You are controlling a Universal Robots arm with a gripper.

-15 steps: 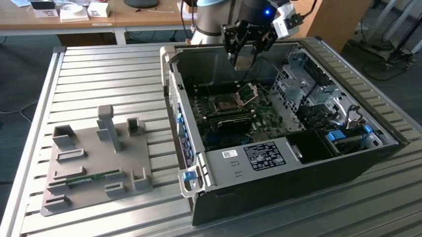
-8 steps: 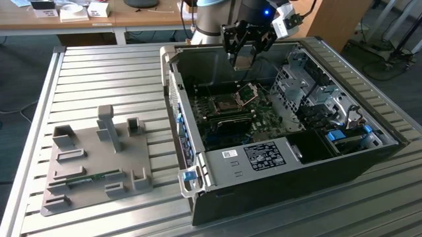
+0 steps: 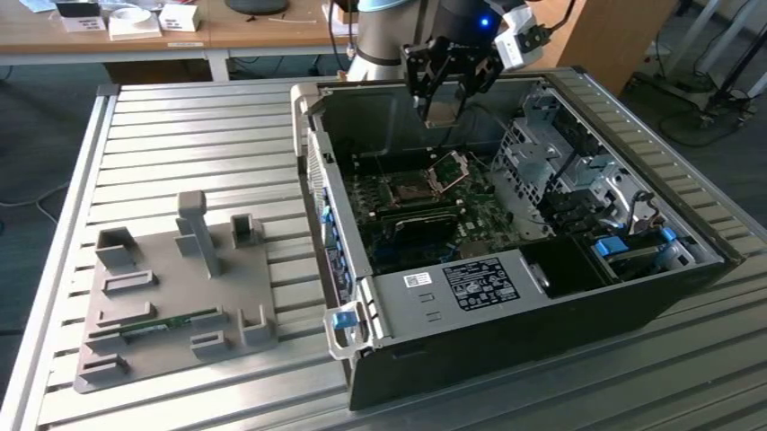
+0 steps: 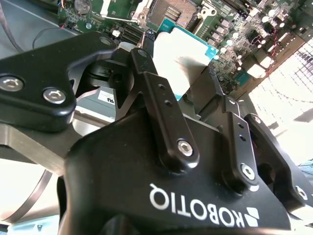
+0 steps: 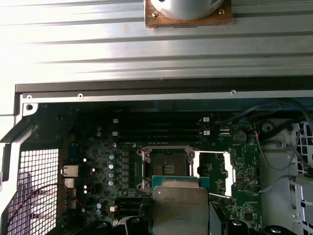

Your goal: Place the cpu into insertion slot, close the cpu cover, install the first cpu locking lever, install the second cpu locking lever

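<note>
Cpu (image 5: 180, 208) — clamped in end effector (image 4: 179, 54)

Silver-grey square cpu (image 5: 180, 208) is running off the picture's edge in the first wrist view. Black gripper fingers (image 4: 164, 112) are covering its sides in the second wrist view. Dark square silver-rimmed insertion slot (image 4: 171, 10) is getting cropped there. Exterior view: slot pins, at 6 o'clock from the gripper (image 3: 440, 115), are reading too small.
</note>
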